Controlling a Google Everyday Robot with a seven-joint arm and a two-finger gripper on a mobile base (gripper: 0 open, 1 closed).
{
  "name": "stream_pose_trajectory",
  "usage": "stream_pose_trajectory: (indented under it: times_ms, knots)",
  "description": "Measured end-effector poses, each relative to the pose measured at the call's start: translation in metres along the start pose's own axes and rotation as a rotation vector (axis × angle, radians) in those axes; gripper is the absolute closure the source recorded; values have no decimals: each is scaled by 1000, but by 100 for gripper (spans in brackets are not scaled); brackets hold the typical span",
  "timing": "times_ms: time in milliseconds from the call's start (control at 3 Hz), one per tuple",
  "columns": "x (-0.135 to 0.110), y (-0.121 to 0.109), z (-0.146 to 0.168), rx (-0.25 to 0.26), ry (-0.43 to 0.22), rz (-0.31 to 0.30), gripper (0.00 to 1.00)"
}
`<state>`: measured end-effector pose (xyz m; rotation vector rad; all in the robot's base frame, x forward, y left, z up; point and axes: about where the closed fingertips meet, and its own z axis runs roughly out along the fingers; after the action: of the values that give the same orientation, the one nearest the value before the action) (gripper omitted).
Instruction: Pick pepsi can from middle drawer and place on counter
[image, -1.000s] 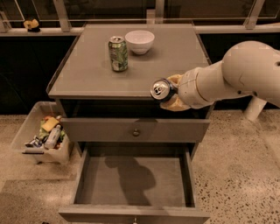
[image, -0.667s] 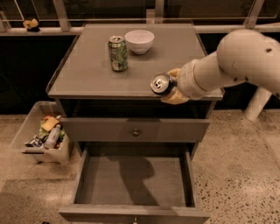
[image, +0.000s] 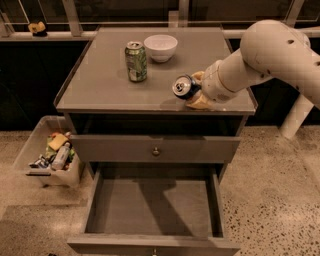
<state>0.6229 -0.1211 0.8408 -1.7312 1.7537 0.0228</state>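
End effector (image: 194, 90) clamped on tilted pepsi can (image: 182, 87), over the counter (image: 102, 87).

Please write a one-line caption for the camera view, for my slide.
The claw holds the pepsi can tilted over the counter; middle drawer open below.

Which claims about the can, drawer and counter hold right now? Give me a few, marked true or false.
The pepsi can lies in the middle drawer. False: the gripper holds it over the counter's front right part.
The middle drawer is pulled open. True.
The green can stands upright left of the white bowl. True.
The pepsi can is upright. False: it is tilted, silver top towards the camera.
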Motion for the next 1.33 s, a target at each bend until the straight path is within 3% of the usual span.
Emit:
stream_pose_trajectory:
  times_ms: [333, 667, 1000, 1333]
  knots:
    - [-4, -6, -3, -20, 14, -12, 100]
    - [-3, -21, 9, -93, 31, 17, 100]
    - [-3, -21, 10, -94, 32, 17, 100]
    - [-8, -34, 8, -131, 26, 23, 100]
